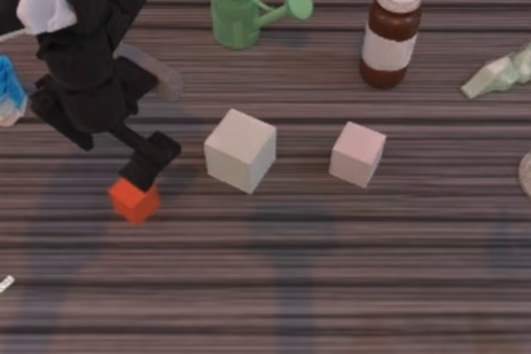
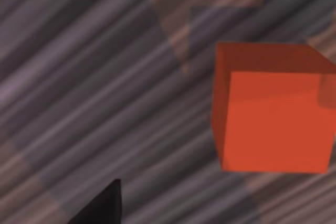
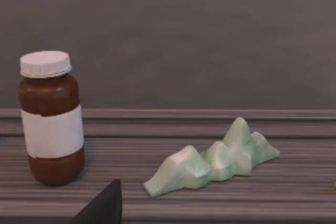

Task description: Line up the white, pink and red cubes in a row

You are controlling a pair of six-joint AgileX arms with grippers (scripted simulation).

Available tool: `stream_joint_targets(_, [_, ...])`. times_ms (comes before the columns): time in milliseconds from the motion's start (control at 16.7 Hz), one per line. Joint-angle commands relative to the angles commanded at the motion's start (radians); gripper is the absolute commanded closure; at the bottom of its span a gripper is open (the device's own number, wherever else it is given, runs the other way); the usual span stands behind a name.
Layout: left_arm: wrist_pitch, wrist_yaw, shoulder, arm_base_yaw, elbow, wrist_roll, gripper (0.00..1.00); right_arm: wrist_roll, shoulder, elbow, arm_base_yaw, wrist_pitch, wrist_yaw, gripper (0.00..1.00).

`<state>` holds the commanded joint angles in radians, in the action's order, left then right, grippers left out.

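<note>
Left gripper (image 1: 143, 178) sat directly over the red cube (image 1: 133, 201) at table left; finger state couldn't be told. White cube (image 1: 240, 150) stood near centre, pink cube (image 1: 358, 153) to its right, well apart. Right arm out of top view.

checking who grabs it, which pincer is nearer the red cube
Left. The left pincer is right above the red cube, at its far edge. The right arm is out of the top view; its wrist camera faces the brown bottle at the table's far right.
</note>
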<state>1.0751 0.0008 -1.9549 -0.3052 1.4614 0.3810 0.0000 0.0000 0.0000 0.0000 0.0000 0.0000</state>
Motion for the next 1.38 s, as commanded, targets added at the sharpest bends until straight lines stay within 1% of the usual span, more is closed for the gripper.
stream_joint_targets(180, [-0.040, 0.000, -0.019, -0.003, -0.027, 0.003, 0.00, 0.000, 0.000, 0.000, 0.000, 0.000, 0.000, 0.00])
stream_joint_targets(480, [-0.252, 0.001, -0.106, -0.003, -0.139, 0.004, 0.00, 0.000, 0.000, 0.000, 0.000, 0.000, 0.000, 0.00])
stream_joint_targets(600, [-0.306, 0.001, -0.133, -0.003, -0.172, 0.005, 0.00, 0.000, 0.000, 0.000, 0.000, 0.000, 0.000, 0.00])
stream_joint_targets(900, [-0.319, 0.001, -0.140, -0.004, -0.180, 0.005, 0.00, 0.000, 0.000, 0.000, 0.000, 0.000, 0.000, 0.00])
stream_joint_targets(1380, [-0.319, 0.001, -0.140, -0.004, -0.180, 0.005, 0.60, 0.000, 0.000, 0.000, 0.000, 0.000, 0.000, 0.00])
